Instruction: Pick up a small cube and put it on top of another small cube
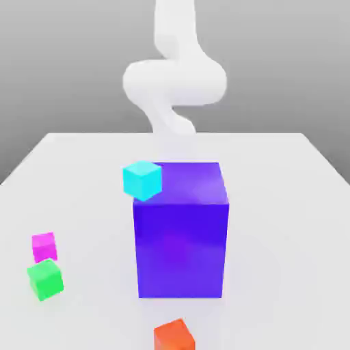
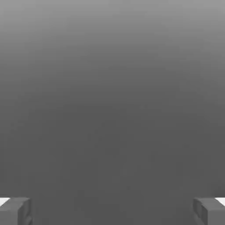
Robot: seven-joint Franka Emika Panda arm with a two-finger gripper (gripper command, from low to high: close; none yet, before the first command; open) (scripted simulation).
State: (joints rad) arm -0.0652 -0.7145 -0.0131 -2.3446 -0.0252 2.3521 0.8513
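Several small cubes lie on the white table. A cyan cube sits by the upper corner of the large blue block on the exterior view's left. A magenta cube and a green cube stand close together at the front of the exterior view's left. An orange cube lies at the front edge of the picture. My gripper is open in the hand view, its grey fingertips wide apart with nothing between them and only plain grey background beyond.
A large blue block stands in the middle of the table, much taller than the small cubes. The white arm rises behind it at the table's far side.
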